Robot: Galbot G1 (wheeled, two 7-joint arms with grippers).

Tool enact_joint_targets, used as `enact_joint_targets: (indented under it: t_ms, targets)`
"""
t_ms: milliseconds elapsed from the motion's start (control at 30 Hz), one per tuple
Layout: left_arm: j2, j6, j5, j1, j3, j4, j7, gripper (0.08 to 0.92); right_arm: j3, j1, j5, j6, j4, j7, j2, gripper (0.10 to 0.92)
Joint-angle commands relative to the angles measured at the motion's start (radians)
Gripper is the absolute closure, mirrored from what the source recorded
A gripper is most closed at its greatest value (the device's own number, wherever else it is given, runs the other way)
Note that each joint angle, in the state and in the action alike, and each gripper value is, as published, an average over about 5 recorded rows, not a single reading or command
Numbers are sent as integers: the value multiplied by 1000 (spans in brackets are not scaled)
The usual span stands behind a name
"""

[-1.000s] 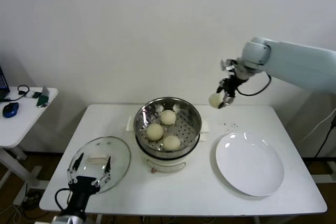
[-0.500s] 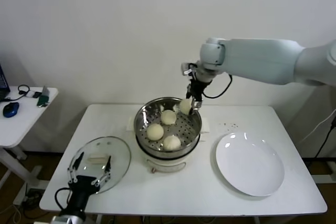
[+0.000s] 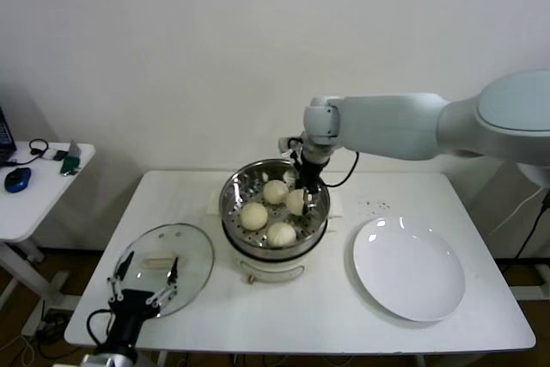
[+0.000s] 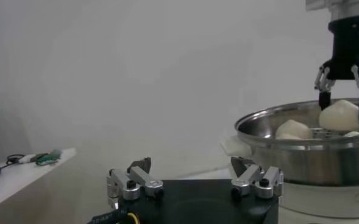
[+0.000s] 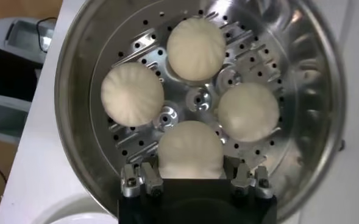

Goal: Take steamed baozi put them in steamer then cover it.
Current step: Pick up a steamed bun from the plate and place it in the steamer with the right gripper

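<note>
Far left, a small white side table point(image 3: 34, 191) is carrying a blue mouse point(image 3: 16, 180) and some cables, apart from the main white rectangular table point(image 3: 301, 307)

My left gripper point(image 3: 142, 279) is waiting raised above the table's front left corner, fingers point(image 4: 135, 181) spread wide and released, gripping nothing, just in front of the round clear glass cover with metal rim and pale oblong handle point(image 3: 163, 257), which is lying flat on the table well left of the pot

At centre, the large round shiny steel steamer basket with perforated floor point(image 3: 233, 191) is sitting on its cream-white electric pot base point(image 3: 271, 266); three small round cream-white steamed baozi are resting on the floor inside: one at the back point(image 3: 275, 191), one left point(image 3: 253, 215), one front point(image 3: 282, 234)

My right gripper point(image 3: 302, 193) is reaching down into the steamer from its back right side, clenched on the fourth cream-white baozi point(image 3: 296, 201), fingers on both its sides; the right wrist view is showing this bun point(image 5: 190, 150) between my fingers with the other three spread around the centre; cannot tell whether it is touching the floor

Right of the pot, a flat round white plate point(image 3: 409, 268) is lying on the table, near but not touching the base
</note>
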Motion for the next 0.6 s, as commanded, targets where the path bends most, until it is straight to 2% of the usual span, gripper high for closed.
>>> enact_joint_targets:
  t_ms: [33, 233, 467, 600]
  targets:
    - [1, 4, 0, -4, -1, 6, 0, 177, -6, -51, -43, 5, -39, -5, 28, 338]
    - [-1, 8, 2, -9, -1, 2, 1, 177, 6, -55, -46, -2, -27, 6, 13, 325]
    - [-2, 8, 4, -7, -3, -1, 1, 177, 34, -32, -33, -5, -20, 2, -11, 211]
    - [-3, 9, 6, -6, -3, -4, 1, 177, 47, 3, -15, -4, 14, -10, -46, 203]
